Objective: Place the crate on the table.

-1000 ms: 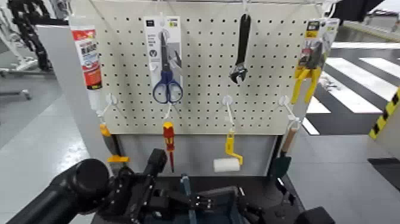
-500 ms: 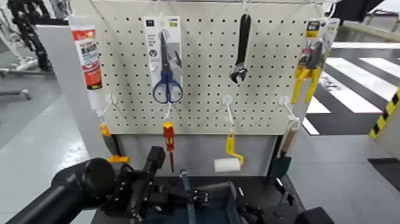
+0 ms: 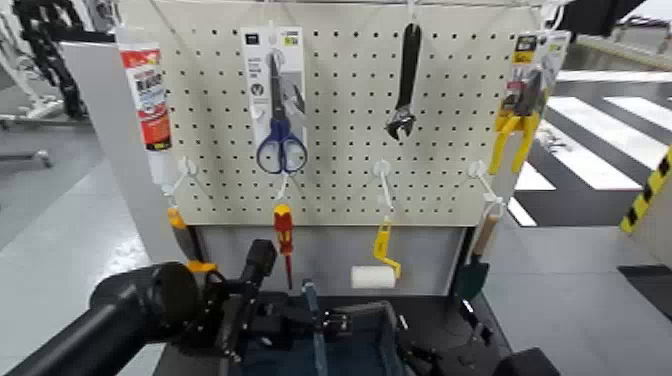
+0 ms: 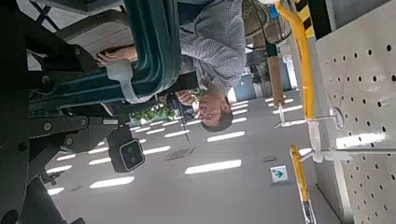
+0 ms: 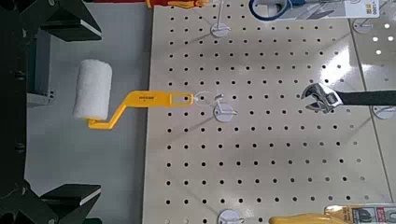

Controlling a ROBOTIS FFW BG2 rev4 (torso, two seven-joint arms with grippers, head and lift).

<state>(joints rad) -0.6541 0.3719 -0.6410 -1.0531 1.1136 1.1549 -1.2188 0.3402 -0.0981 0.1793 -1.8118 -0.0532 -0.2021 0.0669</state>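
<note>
Left gripper (image 3: 268, 325): low in the head view, reaching in past the crate's left rim; its fingers are at the middle divider, but whether they are clamped on it cannot be told from here.
Left arm: big black tube coming in from the lower left, wrist tucked right up to the crate.
Right gripper (image 3: 425, 358): only a dark bit shows at the crate's right corner, low in the head view; its opening cannot be told.
Crate (image 3: 372, 345): dark blue-grey, low centre of the head view, in front of the pegboard's foot, between the two grippers.
Crate interior: a thin upright divider (image 3: 312, 312) runs down the middle; the compartment to its right shows only bare floor, the rest is cut off.
Crate from the left wrist: teal-blue rim (image 4: 154, 42) curves close past the camera, with black gripper parts beside it.
Table (image 3: 440, 312): black top showing just right of the crate; whether the crate touches it cannot be told.
Pegboard (image 3: 340, 120): cream, perforated, rising behind the crate.
Hanging up there: blue-handled scissors (image 3: 279, 110) in a pack, black wrench (image 3: 404, 85), yellow-handled pliers (image 3: 518, 120), red-labelled tube (image 3: 146, 95).
Lower row: red-and-yellow screwdriver (image 3: 284, 240), paint roller (image 3: 374, 274) with a yellow handle, just above and behind the crate.
Right wrist view: faces the pegboard, white roller (image 5: 93, 90) and wrench head (image 5: 318, 96) in sight.
Person (image 4: 217, 56): plaid shirt, seen past the crate rim in the left wrist view.
</note>
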